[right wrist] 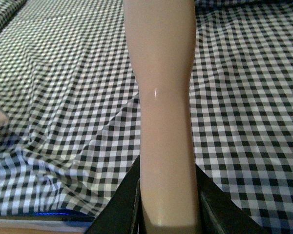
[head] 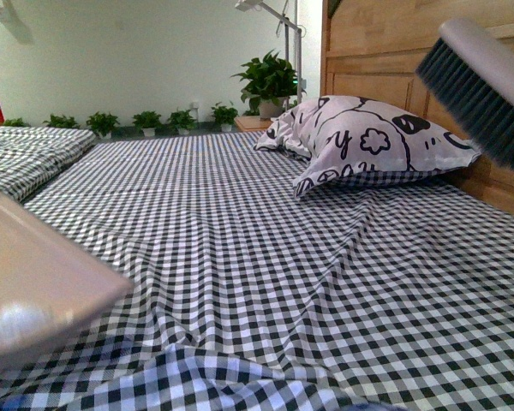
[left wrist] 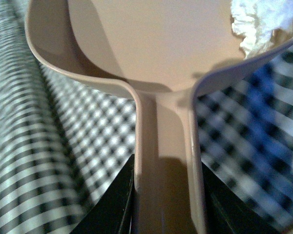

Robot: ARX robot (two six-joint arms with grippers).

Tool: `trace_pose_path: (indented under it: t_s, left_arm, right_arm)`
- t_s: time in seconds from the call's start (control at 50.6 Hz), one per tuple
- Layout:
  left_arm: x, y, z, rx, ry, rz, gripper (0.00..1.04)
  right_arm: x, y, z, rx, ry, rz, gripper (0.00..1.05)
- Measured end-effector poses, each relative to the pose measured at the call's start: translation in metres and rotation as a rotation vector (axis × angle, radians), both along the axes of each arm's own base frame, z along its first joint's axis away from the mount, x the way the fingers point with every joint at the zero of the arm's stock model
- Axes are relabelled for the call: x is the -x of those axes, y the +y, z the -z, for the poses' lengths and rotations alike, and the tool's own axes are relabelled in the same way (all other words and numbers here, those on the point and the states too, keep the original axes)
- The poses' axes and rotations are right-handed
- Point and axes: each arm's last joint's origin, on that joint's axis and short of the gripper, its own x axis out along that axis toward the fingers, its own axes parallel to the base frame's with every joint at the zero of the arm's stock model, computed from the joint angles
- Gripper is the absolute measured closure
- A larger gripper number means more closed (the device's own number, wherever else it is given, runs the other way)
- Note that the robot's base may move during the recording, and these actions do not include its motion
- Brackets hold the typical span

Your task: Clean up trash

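Trash [left wrist: 263,22]: in dustpan [left wrist: 136,44].
Left end effector [left wrist: 168,195]: clamps dustpan handle.
Right end effector [right wrist: 168,200]: clamps brush [head: 480,81].
Bed [head: 265,257]: no trash visible.
Left: carrying the loaded dustpan.

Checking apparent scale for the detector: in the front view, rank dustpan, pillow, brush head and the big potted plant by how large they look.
1. pillow
2. dustpan, cut off by the frame edge and close to the camera, so its look is inflated
3. brush head, also near and cropped
4. potted plant, far back

Pillow versus dustpan is close; not a firm ranking.
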Motion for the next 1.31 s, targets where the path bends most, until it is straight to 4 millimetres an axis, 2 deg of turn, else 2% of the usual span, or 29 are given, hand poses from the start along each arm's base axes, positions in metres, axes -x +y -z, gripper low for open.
trace_pose_path:
  t_s: [0.237,0.415,0.534,0.653,0.811,0.989,1.305]
  left_arm:
    - [0.004,-0.003,-0.033,0.238,-0.115,-0.182,0.77]
    - [0.012,-0.008,-0.06,0.313,-0.203,-0.251,0.77]
    - [0.022,-0.017,-0.081,0.346,-0.283,-0.277,0.77]
    - [0.045,-0.036,-0.102,0.38,-0.366,-0.271,0.77]
    - [0.072,-0.052,-0.117,0.399,-0.439,-0.259,0.77]
    - [0.095,-0.056,-0.122,0.435,-0.484,-0.295,0.77]
    - [0.099,-0.072,-0.124,0.489,-0.494,-0.234,0.77]
  right_arm:
    - [0.024,-0.009,-0.02,-0.065,-0.062,-0.021,0.85]
    - [0.039,-0.014,-0.033,-0.121,-0.087,-0.04,0.85]
    - [0.052,-0.014,-0.044,-0.154,-0.12,-0.063,0.85]
    - [0.07,-0.015,-0.057,-0.188,-0.178,-0.066,0.85]
    - [0.086,-0.018,-0.065,-0.225,-0.222,-0.069,0.85]
    - [0.102,-0.021,-0.071,-0.264,-0.27,-0.056,0.85]
    - [0.112,-0.023,-0.075,-0.289,-0.308,0.0,0.85]
